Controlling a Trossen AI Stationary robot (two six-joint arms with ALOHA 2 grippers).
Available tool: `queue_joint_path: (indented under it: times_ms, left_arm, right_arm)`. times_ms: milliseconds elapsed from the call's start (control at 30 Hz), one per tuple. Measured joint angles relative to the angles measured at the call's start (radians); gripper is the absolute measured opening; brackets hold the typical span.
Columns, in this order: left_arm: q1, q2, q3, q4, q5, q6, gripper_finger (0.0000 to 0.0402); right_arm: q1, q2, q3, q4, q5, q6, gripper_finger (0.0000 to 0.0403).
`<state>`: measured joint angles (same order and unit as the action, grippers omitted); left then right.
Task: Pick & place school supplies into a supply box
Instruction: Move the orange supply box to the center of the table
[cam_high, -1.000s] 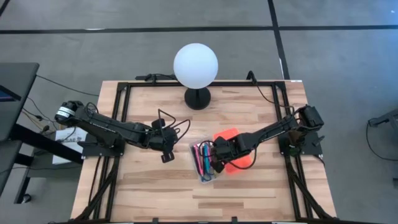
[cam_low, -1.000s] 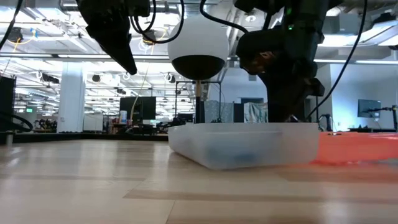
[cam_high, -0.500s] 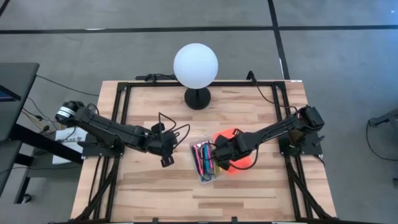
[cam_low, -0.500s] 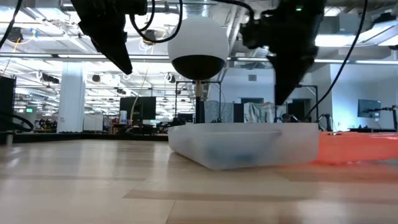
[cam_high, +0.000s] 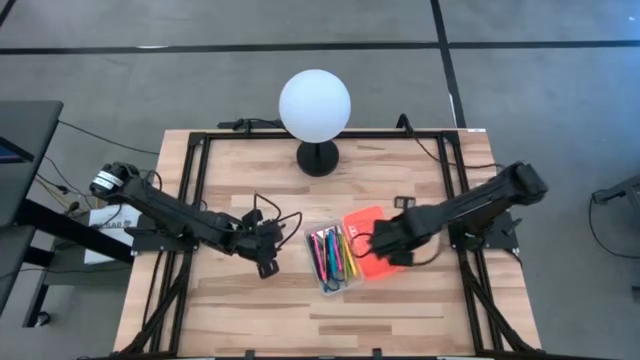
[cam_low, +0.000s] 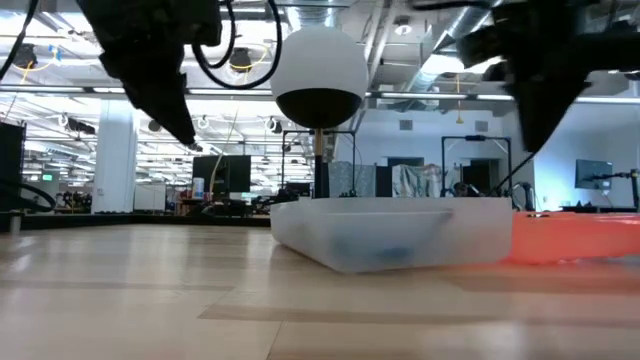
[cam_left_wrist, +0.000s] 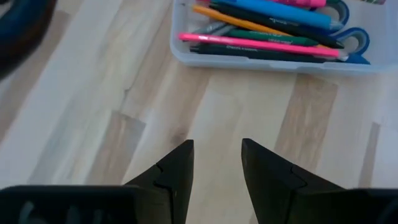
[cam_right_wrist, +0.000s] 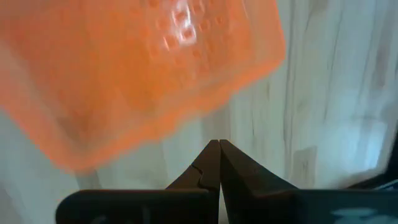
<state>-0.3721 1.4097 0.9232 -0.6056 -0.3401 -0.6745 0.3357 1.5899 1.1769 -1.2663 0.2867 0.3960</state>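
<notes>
The supply box (cam_high: 330, 262) is a clear case that rests flat on the table, and its orange lid (cam_high: 366, 222) lies open beside it on the right. Inside lie the school supplies (cam_left_wrist: 267, 37): pink, blue, green, black and yellow pens, and blue-handled scissors (cam_left_wrist: 356, 41). My left gripper (cam_high: 266, 268) hangs open above bare wood left of the box, with nothing between its fingers (cam_left_wrist: 180, 163). My right gripper (cam_high: 384, 246) is shut and empty, raised above the lid's right part (cam_right_wrist: 143, 74). In the low view the box (cam_low: 400, 235) stands between both grippers.
A white globe lamp (cam_high: 315, 103) on a black foot (cam_high: 318, 158) stands at the table's far middle. Black frame rails (cam_high: 190, 190) run along the left and right sides. Bare wood lies near the front edge (cam_high: 320, 325).
My right gripper has risen from over the box and drawn back toward the table's right edge, rolling as it went, still shut. The pens it covered now show. My left gripper has sunk a little and moved toward the near edge, staying open.
</notes>
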Motion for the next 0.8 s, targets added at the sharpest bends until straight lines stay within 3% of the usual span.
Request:
queue_joint_path:
  times_ms: [100, 233, 400, 667, 800]
  left_arm:
    - [-0.012, 0.0, -0.029, 0.05, -0.007, -0.023, 0.0129]
    - [-0.016, 0.0, -0.068, 0.135, -0.032, -0.028, 0.0129]
    - [-0.016, 0.0, -0.11, 0.219, -0.04, -0.044, 0.0129]
    - [-0.016, 0.0, -0.111, 0.223, -0.075, -0.06, 0.0129]
    - [-0.013, 0.0, -0.111, 0.227, -0.076, -0.086, 0.0129]
  right_arm:
    - [0.002, -0.136, -0.104, 0.021, -0.003, -0.016, 0.0]
    - [-0.003, -0.309, -0.26, 0.176, -0.051, -0.06, 0.0]
    - [0.016, -0.418, -0.413, 0.301, -0.054, -0.099, 0.0]
    - [-0.01, -0.391, -0.466, 0.365, -0.077, -0.119, 0.0]
    - [-0.062, -0.316, -0.459, 0.365, -0.177, -0.049, 0.0]
